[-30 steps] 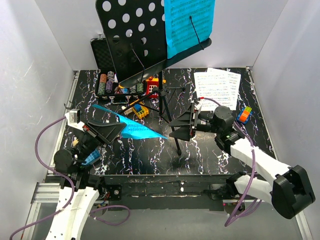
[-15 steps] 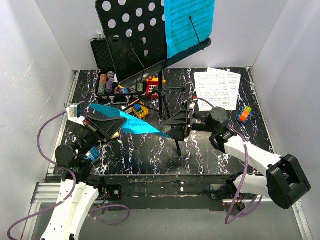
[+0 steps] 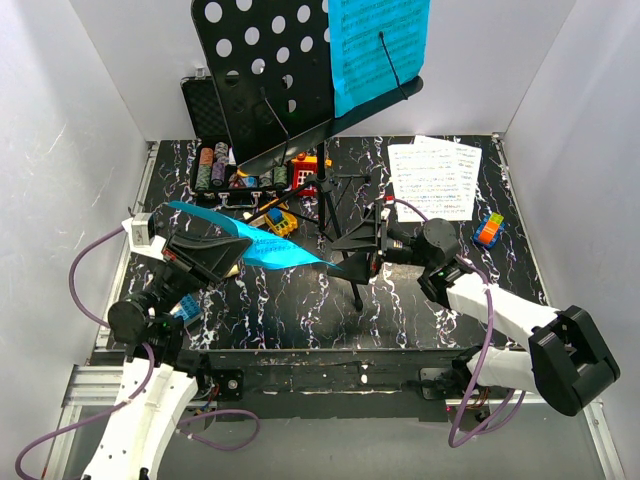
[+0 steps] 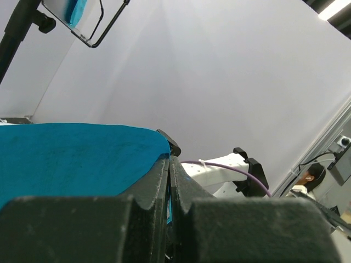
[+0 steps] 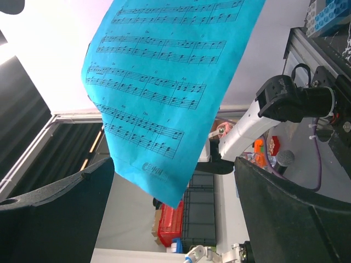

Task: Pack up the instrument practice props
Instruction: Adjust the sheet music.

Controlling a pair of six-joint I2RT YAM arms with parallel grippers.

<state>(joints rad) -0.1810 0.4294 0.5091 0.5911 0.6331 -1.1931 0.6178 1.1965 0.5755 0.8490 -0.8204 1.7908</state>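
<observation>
My left gripper (image 3: 238, 256) is shut on one edge of a blue sheet-music page (image 3: 275, 250), holding it off the table. In the left wrist view the page (image 4: 71, 156) is pinched between the closed left gripper (image 4: 169, 164). Its free corner points right, reaching between the fingers of my open right gripper (image 3: 354, 252). The right wrist view shows the printed page (image 5: 164, 82) hanging between the spread fingers of the right gripper (image 5: 174, 164), touching neither. The black music stand (image 3: 270, 70) towers at the back on tripod legs (image 3: 335, 215), with another blue page (image 3: 375, 50) on its desk.
White sheet-music pages (image 3: 435, 175) lie at the back right. A black case of poker chips (image 3: 225, 165) sits at the back left, with coloured toy blocks (image 3: 275, 220) beside it. A coloured cube (image 3: 488, 230) rests near the right edge. White walls enclose the table.
My right gripper has moved left until its open fingers straddle the page's free corner. My left gripper has risen slightly with the page in it.
</observation>
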